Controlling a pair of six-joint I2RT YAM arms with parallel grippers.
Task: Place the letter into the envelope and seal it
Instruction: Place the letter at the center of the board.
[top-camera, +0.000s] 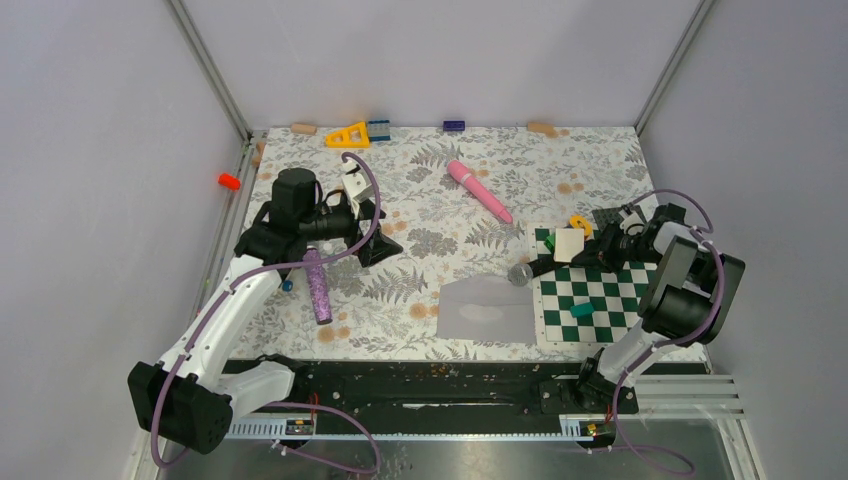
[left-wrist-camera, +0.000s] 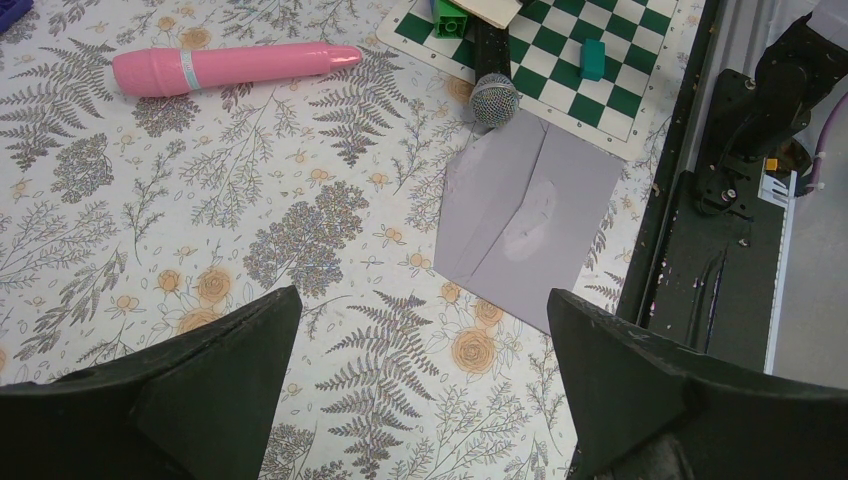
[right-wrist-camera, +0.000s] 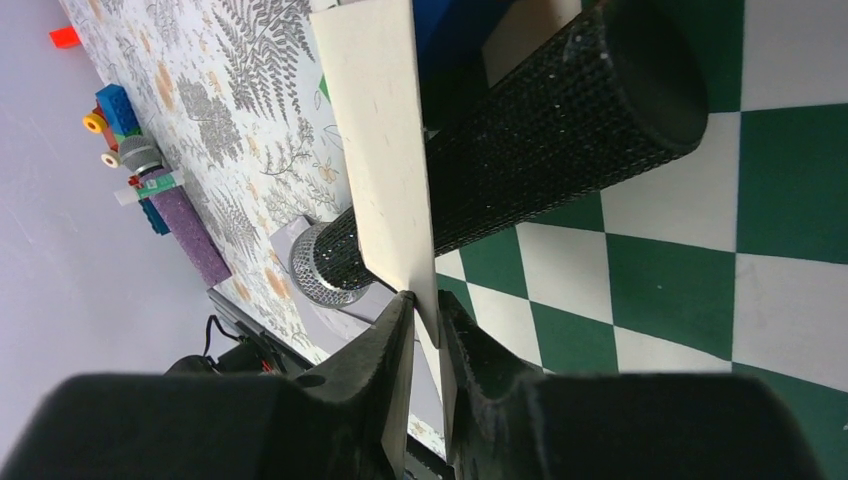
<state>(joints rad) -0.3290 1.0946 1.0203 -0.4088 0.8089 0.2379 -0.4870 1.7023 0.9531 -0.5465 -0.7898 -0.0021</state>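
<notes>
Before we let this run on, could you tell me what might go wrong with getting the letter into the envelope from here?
1. The right gripper pinches the letter by one thin edge only, so it could twist or slip on the way.
2. The microphone has its head at the corner of the envelope and may block the letter or get knocked.
3. The left gripper hangs open, off the envelope, so the loose envelope might slide when pushed.

Envelope (left-wrist-camera: 585, 185) matt paper, pink wand (left-wrist-camera: 220, 68) glossy plstc.

Pale grey walls (top-camera: 90, 120), metal corner posts (top-camera: 208, 65), table cloth (top-camera: 420, 190) — fern-and-flower print, even light.
</notes>
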